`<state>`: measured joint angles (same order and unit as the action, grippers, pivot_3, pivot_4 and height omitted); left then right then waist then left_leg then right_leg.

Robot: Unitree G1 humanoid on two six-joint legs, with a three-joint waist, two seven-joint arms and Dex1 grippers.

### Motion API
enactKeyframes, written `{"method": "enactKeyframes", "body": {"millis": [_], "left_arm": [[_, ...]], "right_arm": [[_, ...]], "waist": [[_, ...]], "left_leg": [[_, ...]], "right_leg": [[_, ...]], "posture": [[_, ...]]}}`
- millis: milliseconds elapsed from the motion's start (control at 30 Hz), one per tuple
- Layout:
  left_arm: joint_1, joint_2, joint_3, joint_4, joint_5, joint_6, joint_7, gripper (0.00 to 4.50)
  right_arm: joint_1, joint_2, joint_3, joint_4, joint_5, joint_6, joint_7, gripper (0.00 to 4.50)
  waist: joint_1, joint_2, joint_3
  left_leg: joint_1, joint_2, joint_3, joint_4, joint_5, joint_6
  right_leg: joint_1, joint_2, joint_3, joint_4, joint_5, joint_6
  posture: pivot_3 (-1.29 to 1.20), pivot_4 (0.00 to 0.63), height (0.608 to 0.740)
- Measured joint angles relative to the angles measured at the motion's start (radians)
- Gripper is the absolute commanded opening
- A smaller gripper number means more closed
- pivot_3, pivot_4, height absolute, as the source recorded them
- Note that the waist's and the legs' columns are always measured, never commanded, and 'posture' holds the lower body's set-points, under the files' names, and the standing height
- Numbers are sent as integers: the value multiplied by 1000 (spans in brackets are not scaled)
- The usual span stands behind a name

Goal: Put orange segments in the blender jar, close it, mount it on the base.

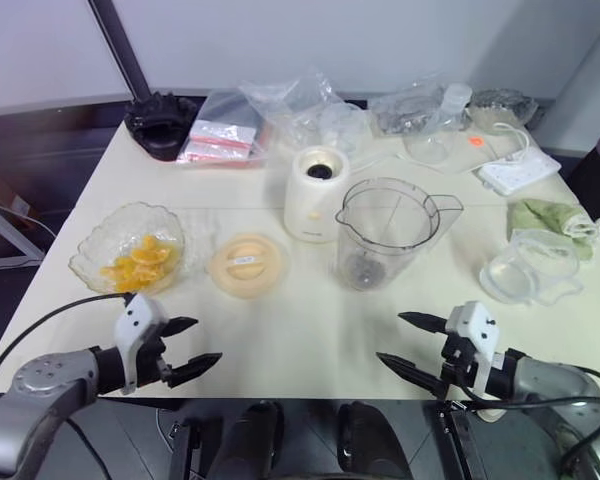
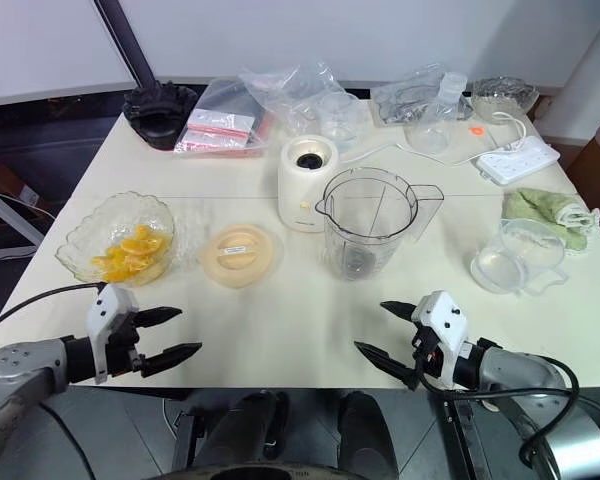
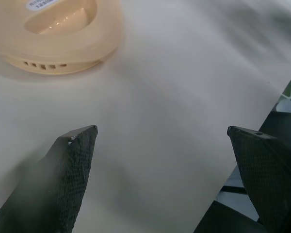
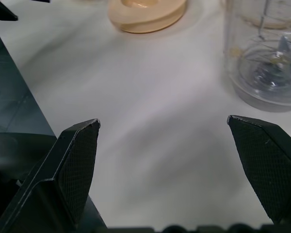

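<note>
Nearest us, our left gripper (image 1: 193, 344) and right gripper (image 1: 408, 343) hover wide open and empty at the table's (image 1: 300, 330) near edge; beyond, orange segments (image 1: 136, 264) fill a glass bowl (image 1: 95, 245), a cream lid (image 1: 246, 264) beside the empty blender jar (image 1: 388, 232), the base (image 1: 316, 193) just behind

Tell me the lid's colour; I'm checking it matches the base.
Cream, slightly peachy; the lid shows best in the left eye view.

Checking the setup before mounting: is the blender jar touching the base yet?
Apart. In the right eye view, the blender jar stands on the table, just in front of the base.
</note>
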<state>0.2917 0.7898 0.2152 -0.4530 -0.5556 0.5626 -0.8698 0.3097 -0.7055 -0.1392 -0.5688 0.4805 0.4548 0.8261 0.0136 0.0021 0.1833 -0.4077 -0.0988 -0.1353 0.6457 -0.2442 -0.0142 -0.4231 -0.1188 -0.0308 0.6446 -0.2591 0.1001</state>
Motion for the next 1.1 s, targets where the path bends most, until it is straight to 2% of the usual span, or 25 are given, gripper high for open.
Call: {"method": "enactKeyframes", "body": {"millis": [933,1033,1100], "left_arm": [[-26,6,6,-1,2,3,17,4480],[-59,55,-14,20,53,-24,-9,4480],[-134,118,-27,48,87,-43,-43,4480]], "right_arm": [[-23,-12,18,-20,14,20,6,4404],[-39,-12,24,-20,14,20,6,4404],[-50,-23,33,-23,21,33,14,4404]], "waist": [[1,0,0],[1,-1,0],[5,-1,0]], "left_leg": [[0,0,1,0,0,0],[0,1,1,0,0,0],[0,1,1,0,0,0]], "right_leg": [[0,0,0,-1,0,0],[0,1,0,0,1,-1],[0,1,-1,0,1,-1]], "posture": [[0,150,740],[0,150,740],[0,150,740]]}}
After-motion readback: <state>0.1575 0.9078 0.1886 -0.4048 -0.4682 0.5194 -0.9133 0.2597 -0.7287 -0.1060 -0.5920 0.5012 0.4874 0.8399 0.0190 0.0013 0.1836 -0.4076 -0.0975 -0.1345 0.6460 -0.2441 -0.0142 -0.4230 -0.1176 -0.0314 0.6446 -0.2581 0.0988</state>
